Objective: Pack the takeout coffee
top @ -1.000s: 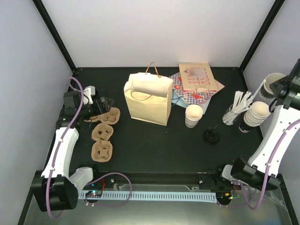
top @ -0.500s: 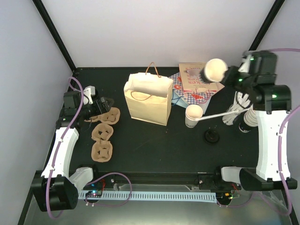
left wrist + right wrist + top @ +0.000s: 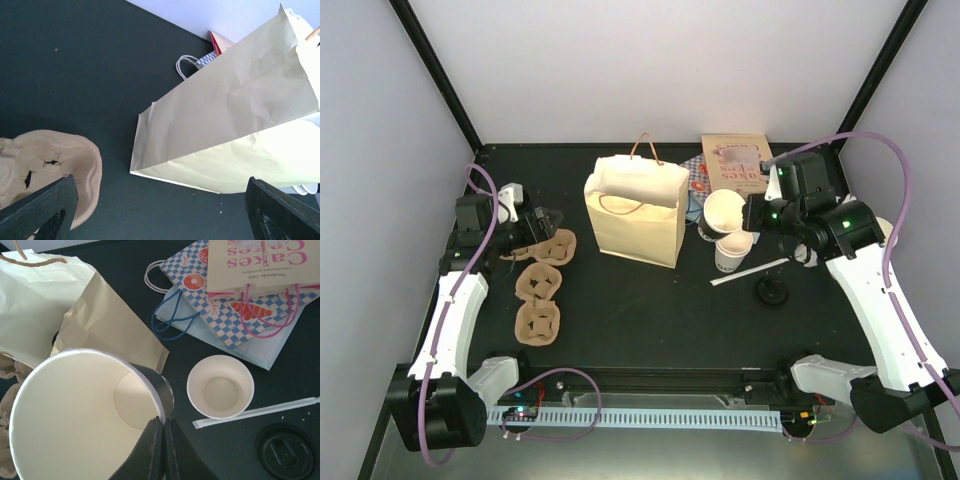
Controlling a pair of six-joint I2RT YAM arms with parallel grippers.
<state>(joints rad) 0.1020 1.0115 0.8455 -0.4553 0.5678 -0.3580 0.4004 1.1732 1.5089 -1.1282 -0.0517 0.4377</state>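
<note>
Top view only: two brown cup carriers [image 3: 540, 285] lie left of the paper bag [image 3: 635, 215], with the left gripper [image 3: 542, 222] at the rearmost one. The left wrist view adds the detail: jaws spread wide, nothing between them, one carrier edge at lower left, the bag's side ahead. Bag is upright, mouth open, white paper showing inside.

Just right of the bag, the right gripper [image 3: 161, 426] is clamped on the rim of a lidless cup [image 3: 75, 425], one finger inside and one outside. The cup is tilted, mouth toward the top camera. The right wrist view shows it's empty.

The takeout coffee cup [image 3: 220, 392] stands on the table right of the bag, beside the held one, open-topped and empty. Wrapped straw [image 3: 255, 412] lies just beside it, black lid [image 3: 285, 451] flat on the table further right, apart from the cup. Flat printed bags [image 3: 250, 295] lie behind.
</note>
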